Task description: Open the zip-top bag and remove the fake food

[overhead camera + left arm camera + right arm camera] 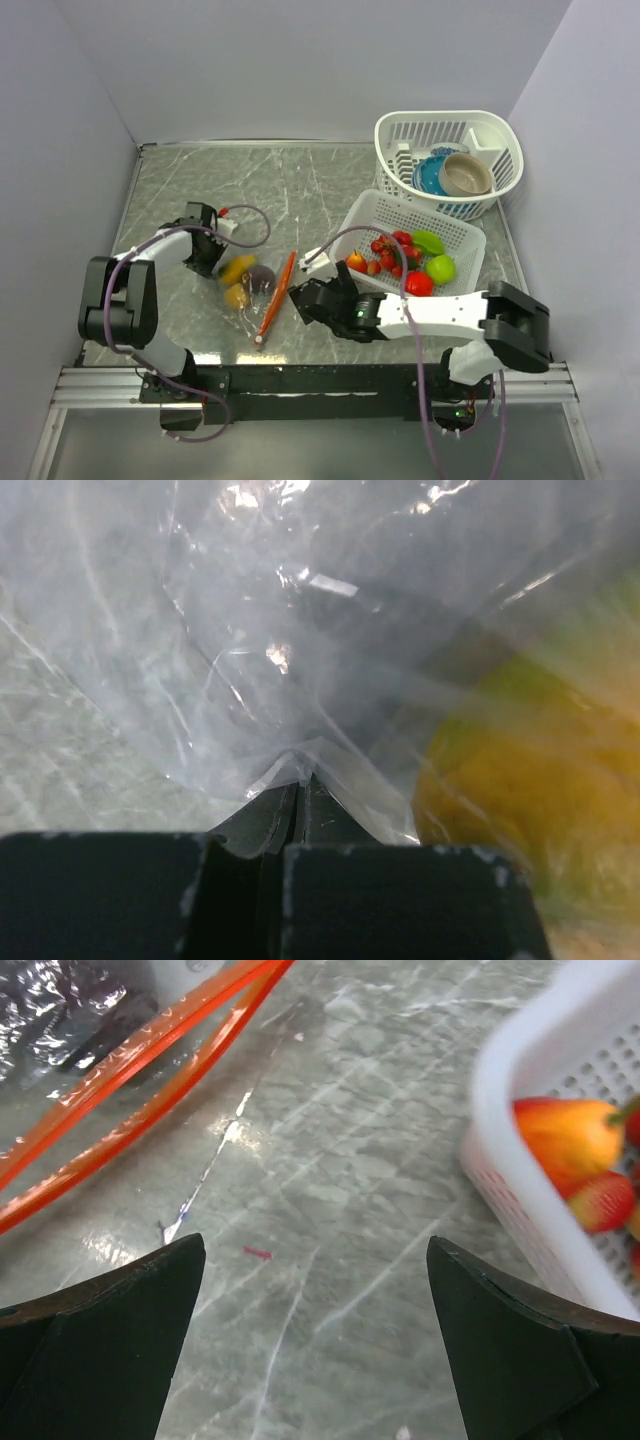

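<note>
Left of centre on the counter [200, 180], one zip-top bag [250, 288] lies with three fake food [237, 268] pieces inside: two yellow, one dark. Left claw [297, 802] is clamped tight on its clear film. Right claw [315, 1248] is spread wide and empty, between the orange zip strip [277, 292] and one white tray [470, 245] heaped with more pieces. Behind: one basket [500, 135], two bowls [466, 175].

Clear zip-top bag [256, 303] lying, orange zip parted, yellow fake food [237, 269] inside
</note>
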Controlling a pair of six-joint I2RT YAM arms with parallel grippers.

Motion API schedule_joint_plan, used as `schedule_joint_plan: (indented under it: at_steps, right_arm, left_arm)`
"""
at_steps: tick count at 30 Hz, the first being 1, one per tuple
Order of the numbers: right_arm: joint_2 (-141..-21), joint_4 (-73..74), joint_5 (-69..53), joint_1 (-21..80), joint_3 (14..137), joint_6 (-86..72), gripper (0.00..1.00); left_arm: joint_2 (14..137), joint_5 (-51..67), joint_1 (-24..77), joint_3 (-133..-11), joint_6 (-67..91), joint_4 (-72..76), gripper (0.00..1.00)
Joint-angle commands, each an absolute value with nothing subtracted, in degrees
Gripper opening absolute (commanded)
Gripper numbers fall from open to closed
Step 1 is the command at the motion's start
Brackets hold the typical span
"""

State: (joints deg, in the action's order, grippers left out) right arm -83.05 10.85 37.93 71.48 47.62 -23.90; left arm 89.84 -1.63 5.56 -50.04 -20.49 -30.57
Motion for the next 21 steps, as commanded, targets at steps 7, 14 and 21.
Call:
schedule_joint_plan:
  at_steps: [7, 14, 21]
  right_arm:
    - [-90.4, -3.1, 35.2, 71.5, 53.7, -17.3, 1.0]
    - [-94.2, -8.7, 32.8, 71.5, 53.6, -15.5, 1.0]
    - [-95.0, -9.7, 32.7, 71.5, 51.3, -18.0, 1.0]
  left_arm:
    - [89.7, -6.7, 8.9, -49.7, -21.5, -27.2, 0.28]
    - [85.2, -0.5, 8.3, -53.5, -19.7, -33.0, 0.41]
    - [85.5, 3.0, 8.3, -57.1, -18.2, -36.1, 0.48]
